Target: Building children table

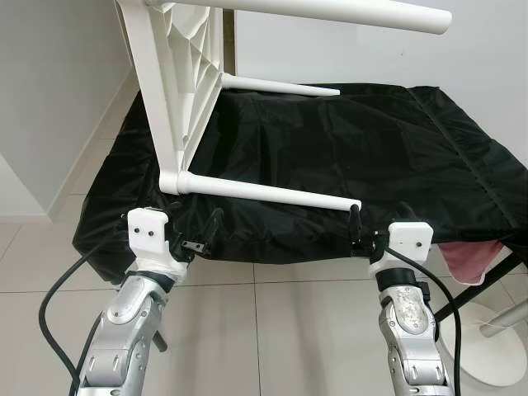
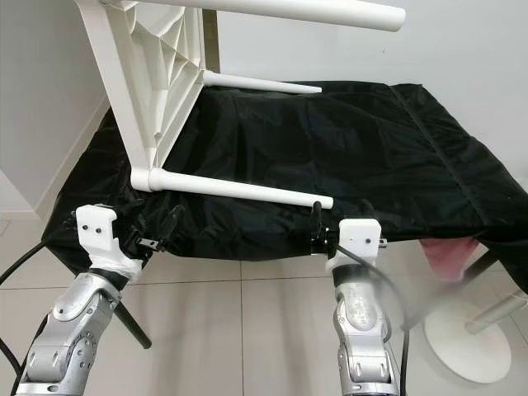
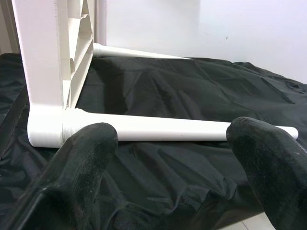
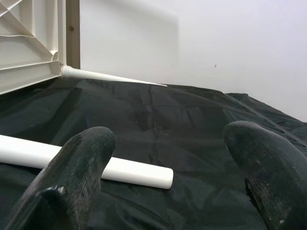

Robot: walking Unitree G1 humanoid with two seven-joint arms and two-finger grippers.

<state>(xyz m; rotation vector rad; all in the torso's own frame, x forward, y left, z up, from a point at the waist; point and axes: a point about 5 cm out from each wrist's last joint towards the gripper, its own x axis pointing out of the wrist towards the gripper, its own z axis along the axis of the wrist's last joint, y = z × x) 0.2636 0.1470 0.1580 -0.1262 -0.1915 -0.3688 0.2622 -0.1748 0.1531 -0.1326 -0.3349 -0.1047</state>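
A white plastic children's table lies on its side on a black cloth-covered surface. Its ribbed tabletop stands on edge at the left, and its legs point right. The near lower leg rests on the cloth, the far lower leg lies behind it, and an upper leg sticks out overhead. My left gripper is open at the cloth's front edge, just short of the near leg's socket end. My right gripper is open close to that leg's free tip, holding nothing.
Grey floor tiles lie under my arms. A pink cloth hangs below the black cover at the right, above a white round stand base. White walls close in at the left and the back. Black cables trail from both wrists.
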